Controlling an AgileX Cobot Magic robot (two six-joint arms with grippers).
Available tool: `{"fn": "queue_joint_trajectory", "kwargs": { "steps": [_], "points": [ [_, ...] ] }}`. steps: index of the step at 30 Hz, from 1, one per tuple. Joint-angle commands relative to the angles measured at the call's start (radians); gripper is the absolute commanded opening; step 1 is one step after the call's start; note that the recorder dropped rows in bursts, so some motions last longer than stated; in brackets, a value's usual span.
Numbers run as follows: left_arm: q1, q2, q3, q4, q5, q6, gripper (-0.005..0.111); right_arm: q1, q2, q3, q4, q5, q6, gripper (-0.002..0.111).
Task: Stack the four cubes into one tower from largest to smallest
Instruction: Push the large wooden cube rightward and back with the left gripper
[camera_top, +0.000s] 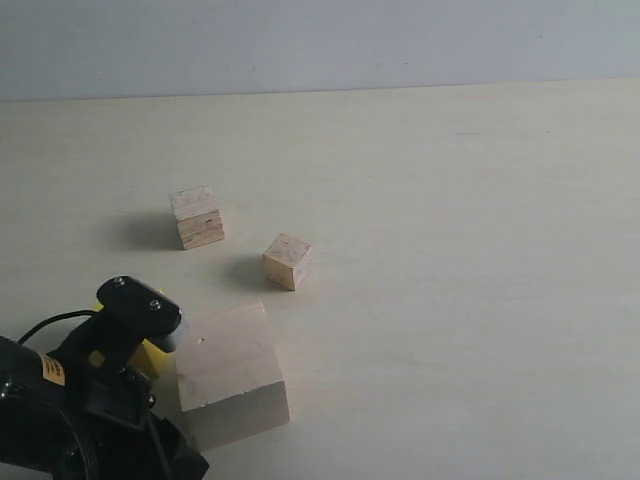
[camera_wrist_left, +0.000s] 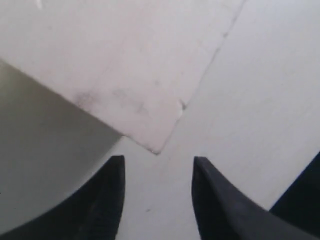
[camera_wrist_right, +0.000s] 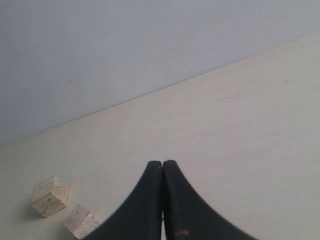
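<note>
The pale cube (camera_top: 228, 368) sits as the base, well off the counter's (camera_top: 480, 300) wall-side edge. The yellow cube (camera_top: 152, 358) is just beside it, half hidden by the left arm (camera_top: 100, 400). The left claw (camera_wrist_left: 157, 160) is released and empty, poised at the pale cube's near corner. The plywood cube (camera_top: 197, 217) and tan cube (camera_top: 288, 261) wait nearer that edge. The right claw (camera_wrist_right: 162, 167) is clenched, idle.
</note>
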Motion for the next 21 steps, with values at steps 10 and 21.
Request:
{"fn": "queue_joint_trajectory", "kwargs": {
  "steps": [10,21],
  "points": [
    [-0.009,0.017,-0.01,-0.04,-0.142,0.0,0.043,0.004,0.002,-0.006,-0.002,-0.006,0.001,0.0],
    [-0.009,0.059,-0.095,-0.04,-0.143,0.004,0.043,0.004,0.002,-0.006,-0.002,-0.006,0.001,0.0]
  ]
}}
